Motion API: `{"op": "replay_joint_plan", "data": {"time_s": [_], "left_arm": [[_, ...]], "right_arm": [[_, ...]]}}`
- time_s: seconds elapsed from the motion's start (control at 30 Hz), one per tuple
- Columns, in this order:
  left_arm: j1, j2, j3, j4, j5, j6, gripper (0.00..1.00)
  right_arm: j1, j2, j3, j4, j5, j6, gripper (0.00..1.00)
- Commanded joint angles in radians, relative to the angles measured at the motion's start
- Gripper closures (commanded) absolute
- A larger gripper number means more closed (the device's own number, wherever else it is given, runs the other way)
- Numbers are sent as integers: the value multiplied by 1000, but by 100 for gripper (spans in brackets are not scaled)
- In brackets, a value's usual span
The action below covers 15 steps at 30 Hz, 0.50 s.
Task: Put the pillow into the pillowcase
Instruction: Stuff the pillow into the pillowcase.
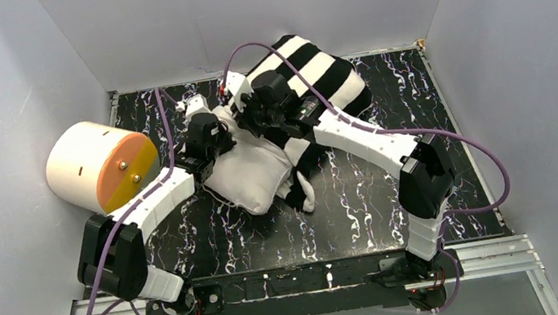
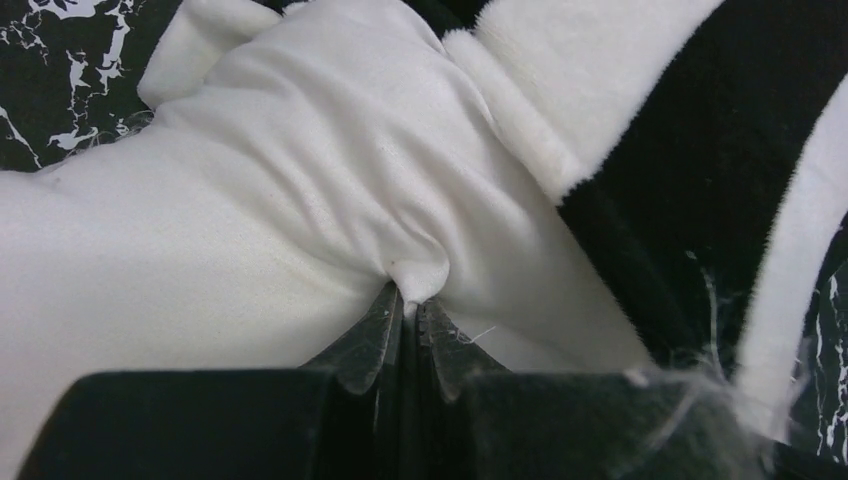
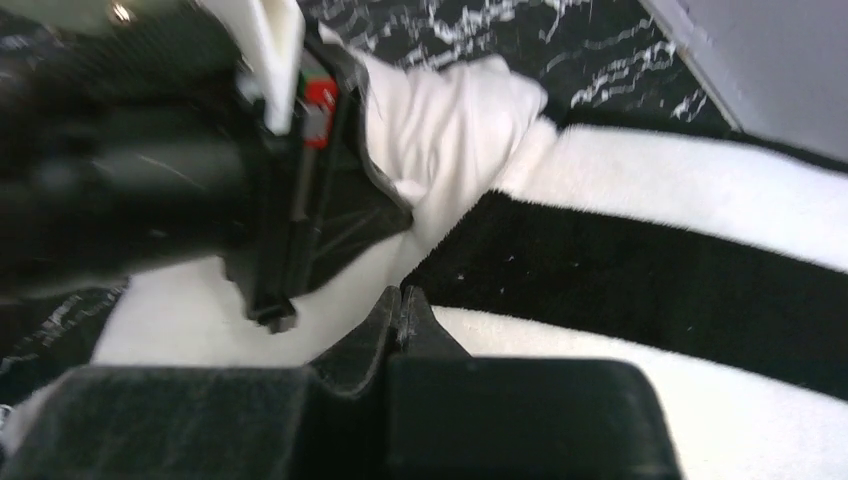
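Note:
The white pillow [image 1: 253, 173] lies at the table's middle, its far end inside the black and white striped pillowcase [image 1: 313, 74]. My left gripper [image 1: 223, 136] is shut on a pinched fold of pillow fabric, as the left wrist view [image 2: 412, 300] shows, with the pillow [image 2: 250, 200] ahead and the pillowcase's edge [image 2: 690, 150] to the right. My right gripper [image 1: 249, 116] is shut, its tips pressed together in the right wrist view [image 3: 400, 293]. They rest where the pillowcase opening [image 3: 650, 270] meets the pillow [image 3: 450, 120]. No fabric shows between them.
A cream cylinder with an orange face [image 1: 100, 166] lies at the left on the marbled black tabletop [image 1: 364, 203]. Grey walls close in the back and both sides. The left arm's wrist [image 3: 150, 170] sits close beside my right gripper.

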<state>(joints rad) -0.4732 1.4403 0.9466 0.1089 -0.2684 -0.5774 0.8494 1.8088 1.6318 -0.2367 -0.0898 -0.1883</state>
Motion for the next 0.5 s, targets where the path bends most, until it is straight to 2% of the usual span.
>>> {"op": "replay_joint_plan", "data": {"time_s": [0.0, 0.1, 0.2, 0.23, 0.4, 0.43, 0.47], "left_arm": [[13, 69, 0, 102, 58, -78, 100], [10, 153, -64, 178, 152, -186, 100], [-7, 122, -129, 243, 189, -225, 100], [-7, 96, -137, 234, 195, -228, 100], [4, -96, -160, 151, 198, -201, 100], [6, -133, -161, 121, 186, -190, 98], [14, -169, -158, 84, 170, -179, 92]], "right_arm": [[63, -76, 170, 55, -262, 142, 100], [62, -58, 56, 180, -331, 253, 100], [70, -102, -248, 435, -307, 377, 100], [70, -103, -308, 469, -271, 389, 100], [56, -111, -367, 389, -45, 332, 100], [47, -125, -374, 377, -9, 325, 100], [39, -143, -375, 356, 24, 318, 100]]}}
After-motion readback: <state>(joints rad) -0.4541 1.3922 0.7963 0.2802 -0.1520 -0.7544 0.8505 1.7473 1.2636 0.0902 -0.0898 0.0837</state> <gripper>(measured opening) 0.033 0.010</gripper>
